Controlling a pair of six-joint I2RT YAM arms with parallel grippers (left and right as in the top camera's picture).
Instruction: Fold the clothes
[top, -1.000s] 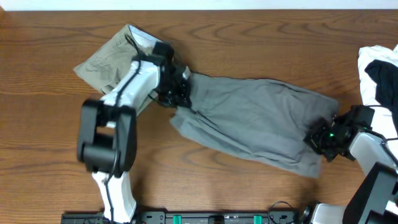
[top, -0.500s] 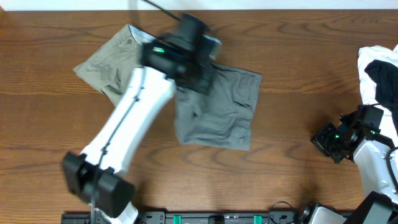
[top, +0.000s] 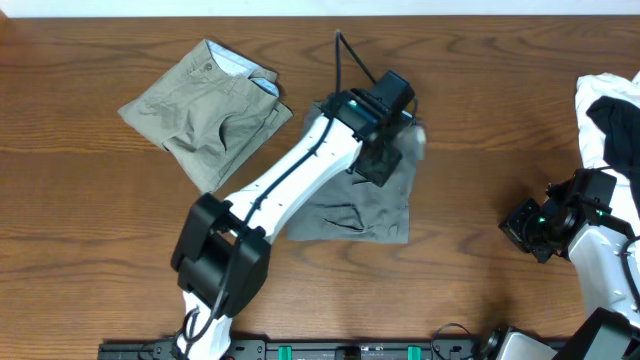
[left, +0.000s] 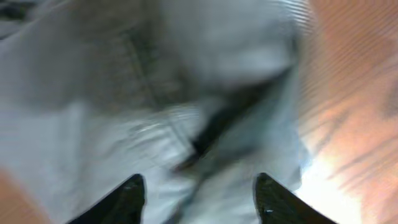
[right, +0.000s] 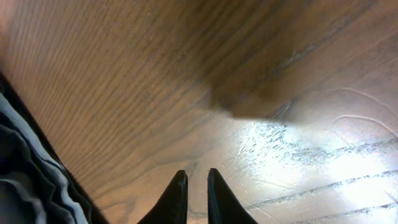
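The mid-grey shorts lie folded into a rough square at the table's middle. My left gripper hovers over their upper right corner. In the left wrist view, which is blurred, its jaws stand open above the grey fabric with nothing pinched. The khaki-olive shorts lie folded at the upper left, apart from both arms. My right gripper sits over bare wood to the right of the grey shorts. Its fingers are almost together, only a thin slit between them, and hold nothing.
A heap of white and black garments lies at the right edge, just behind the right arm, and shows as dark cloth in the right wrist view. The left arm crosses the grey shorts diagonally.
The grey shorts were stretched between both grippers. The right gripper let go and drew back. The left carried its end over to the right, folding the shorts, then opened.
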